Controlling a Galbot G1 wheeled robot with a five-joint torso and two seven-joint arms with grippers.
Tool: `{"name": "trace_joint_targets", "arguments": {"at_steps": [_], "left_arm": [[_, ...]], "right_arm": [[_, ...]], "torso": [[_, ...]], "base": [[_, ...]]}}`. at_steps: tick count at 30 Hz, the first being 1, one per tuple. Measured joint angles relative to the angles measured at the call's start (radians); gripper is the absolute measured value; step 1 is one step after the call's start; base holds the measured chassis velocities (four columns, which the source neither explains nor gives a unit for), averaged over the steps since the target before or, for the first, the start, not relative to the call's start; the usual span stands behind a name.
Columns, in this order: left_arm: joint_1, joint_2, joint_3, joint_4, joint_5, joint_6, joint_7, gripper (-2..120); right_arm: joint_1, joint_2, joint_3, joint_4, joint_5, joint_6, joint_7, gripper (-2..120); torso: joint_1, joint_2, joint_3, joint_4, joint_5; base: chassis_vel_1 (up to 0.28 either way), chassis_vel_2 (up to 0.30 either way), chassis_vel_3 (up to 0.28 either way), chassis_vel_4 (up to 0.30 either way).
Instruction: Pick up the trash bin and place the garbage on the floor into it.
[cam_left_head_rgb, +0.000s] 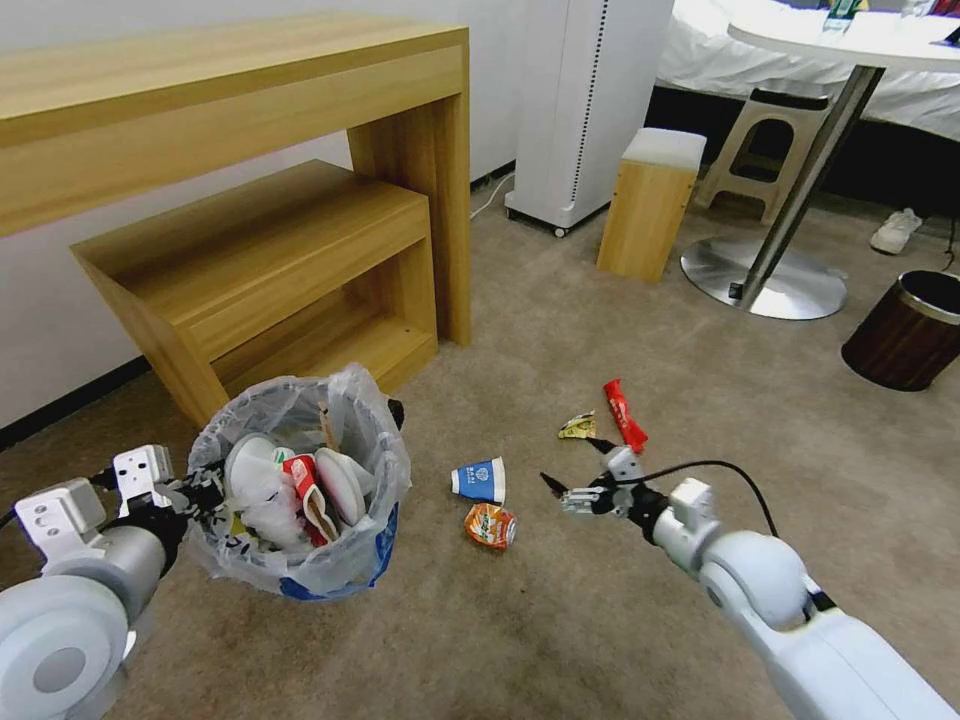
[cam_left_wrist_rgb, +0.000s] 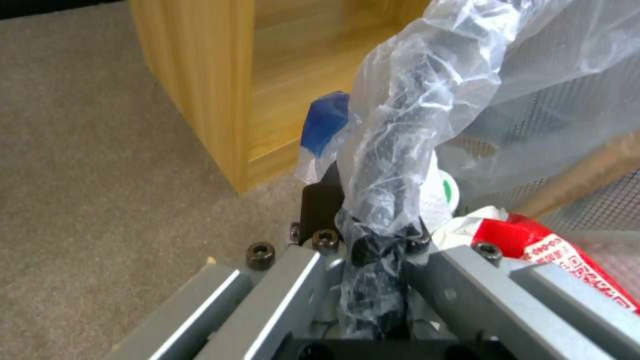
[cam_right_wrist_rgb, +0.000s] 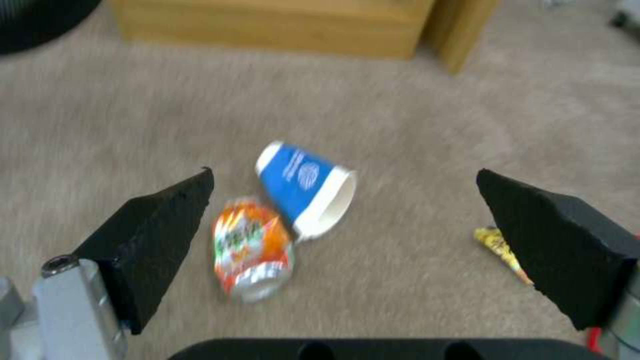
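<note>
Bin held at left, litter loose at centre

Left pincer pinching the bag-wrapped rim of the trash bin, low at the left, in front of the wooden shelf unit. Inside the bin: white slippers, a red-white cup, crumpled white pieces. On the floor just right of the bin: blue-white paper cup on its side, crushed orange can touching or nearly touching it. Farther right: yellow wrapper, red wrapper beside it. Right pincer spread wide, empty, well above the carpet between can and wrappers, tips toward cup and can. Far right: brown wood-look bin, well apart from the litter.
</note>
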Motion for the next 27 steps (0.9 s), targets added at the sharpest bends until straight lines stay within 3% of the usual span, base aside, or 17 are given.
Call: {"name": "trace_joint_targets", "arguments": {"at_steps": [5,22,27], "left_arm": [[-0.002,0.008,0.001,-0.001,-0.008,0.002,-0.002,1],[0.006,-0.008,0.008,-0.004,0.003,0.002,-0.002,1],[0.001,-0.01,0.013,0.009,0.01,0.002,-0.001,1]], "right_arm": [[0.05,0.021,-0.041,-0.091,-0.079,0.058,-0.117,100],[0.162,0.088,-0.173,-0.305,-0.186,0.129,-0.151,100],[0.232,0.142,-0.258,-0.382,-0.194,0.15,-0.163,100]], "torso": [[0.0,0.0,0.0,0.0003,0.0002],[0.0,0.0,0.0,0.0001,0.0001],[0.0,0.0,0.0,0.0002,0.0001]], "base": [[0.0,0.0,0.0,0.0],[0.0,0.0,0.0,0.0],[0.0,0.0,0.0,0.0]]}}
